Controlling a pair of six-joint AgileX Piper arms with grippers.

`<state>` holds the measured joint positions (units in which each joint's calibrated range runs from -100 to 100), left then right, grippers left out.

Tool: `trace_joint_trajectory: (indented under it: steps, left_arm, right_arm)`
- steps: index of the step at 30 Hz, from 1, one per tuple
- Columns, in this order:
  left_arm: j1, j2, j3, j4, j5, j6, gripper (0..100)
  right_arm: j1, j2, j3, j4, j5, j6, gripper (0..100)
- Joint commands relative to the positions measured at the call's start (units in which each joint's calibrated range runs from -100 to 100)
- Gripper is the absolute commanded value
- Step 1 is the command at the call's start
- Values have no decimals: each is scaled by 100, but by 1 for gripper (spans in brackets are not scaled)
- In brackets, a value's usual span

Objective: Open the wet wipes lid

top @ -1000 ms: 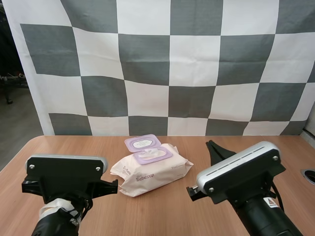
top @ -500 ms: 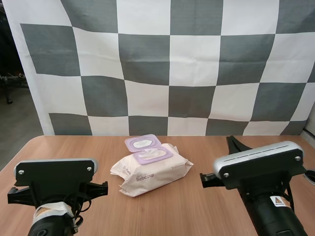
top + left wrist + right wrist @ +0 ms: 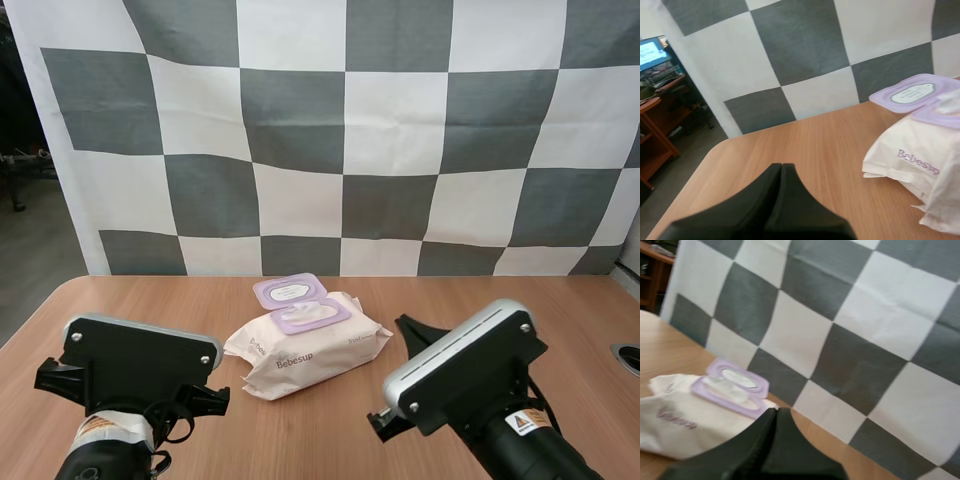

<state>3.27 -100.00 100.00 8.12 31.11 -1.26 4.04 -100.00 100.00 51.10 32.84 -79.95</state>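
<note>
Nearest the bases, the left gripper [image 3: 781, 167] is closed into a single dark wedge with nothing in it. The right gripper [image 3: 776, 411] is the same, closed and empty. Ahead and between them on the brown wooden table [image 3: 150, 300] lies the soft white wet wipes pack [image 3: 305, 348], its long axis slanting from near-left to far-right. The right gripper looks the closer of the two. At the pack's far side the lilac plastic lid [image 3: 289, 290] already lies flipped back, so the opening is exposed.

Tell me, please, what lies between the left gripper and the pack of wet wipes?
Only bare table: the left wrist view shows plain wood running from the shut left gripper to the pack of wet wipes.
</note>
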Motion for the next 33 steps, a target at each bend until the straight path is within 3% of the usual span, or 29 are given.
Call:
trace_joint_trajectory:
  steps: [1,2,4,8,12,16,20,28,33]
  left_arm:
    - [-226,0,0,-3,-12,4,0]
    - [-277,0,0,-19,-12,-7,0]
    - [-387,0,0,-327,94,-249,0]
    - [-525,0,0,-525,44,-699,0]
    - [-550,0,0,-525,-35,-917,0]
    - [-535,0,0,-525,-88,-1214,0]
    - [-535,0,0,-525,-88,-1279,0]
    - [-535,0,0,-525,-139,-1238,0]
    - [-535,0,0,-525,-139,-1238,0]
  right_arm:
    - [189,0,0,-5782,309,1678,0]
    - [228,0,0,-5782,324,2382,0]
    - [255,0,0,-5782,353,3183,0]
    - [255,0,0,-5699,301,4352,0]
    - [255,0,0,-5277,284,5338,0]
    - [255,0,0,-4944,78,5536,0]
    - [255,0,0,-4184,-109,5536,0]
    - [255,0,0,-4769,-166,5496,0]
    - [255,0,0,-4769,-187,6329,0]
